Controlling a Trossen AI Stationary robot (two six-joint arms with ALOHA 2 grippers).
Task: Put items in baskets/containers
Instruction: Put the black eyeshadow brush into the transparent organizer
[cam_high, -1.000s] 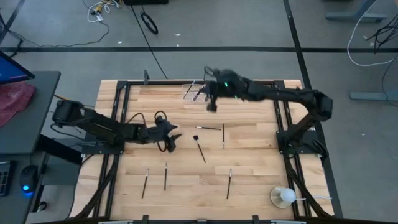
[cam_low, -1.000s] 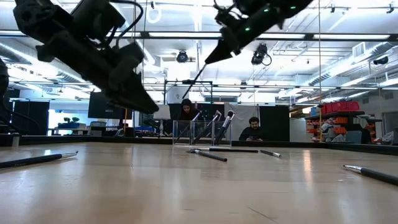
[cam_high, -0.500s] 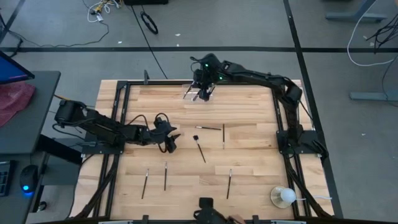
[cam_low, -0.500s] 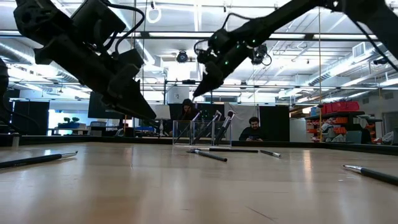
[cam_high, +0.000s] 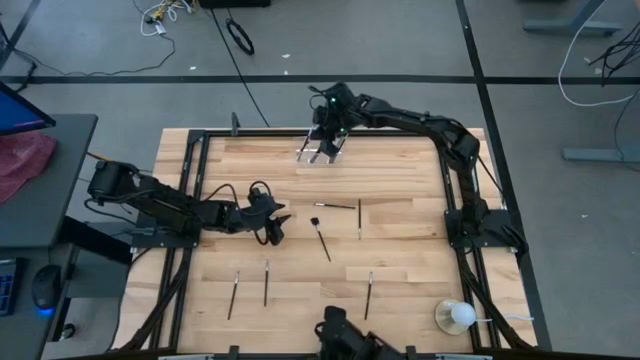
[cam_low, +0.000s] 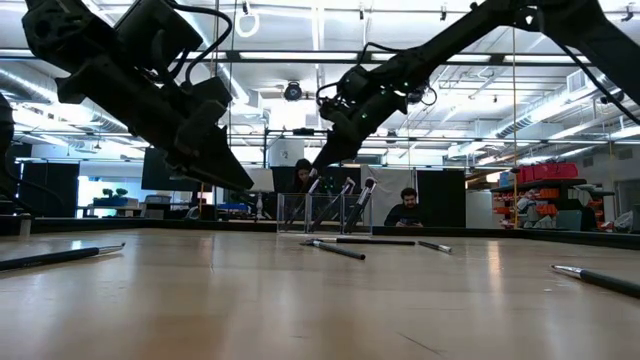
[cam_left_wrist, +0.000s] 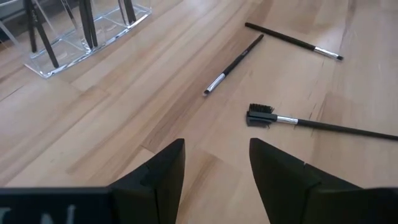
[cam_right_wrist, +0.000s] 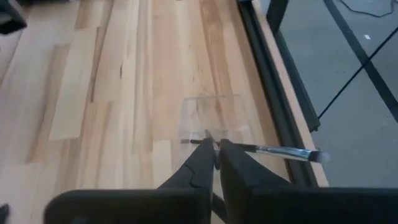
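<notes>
Now, right gripper (cam_right_wrist: 216, 149) over the holder (cam_high: 320, 150) at the table's far edge.
It pinches a brush (cam_right_wrist: 273, 150); left gripper (cam_high: 276, 224) hangs open mid-table, six brushes lying loose.

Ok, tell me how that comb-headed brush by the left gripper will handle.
The comb-headed brush looks thin and straight, so probably stiff and light. Its slim handle might roll if nudged, though the wide head should check that. Lying flat on the wood table, it offers little height to pinch.

Black brushes (cam_high: 323, 241), clear holder (cam_high: 321, 152), pale striped wood table (cam_high: 400, 250).
</notes>
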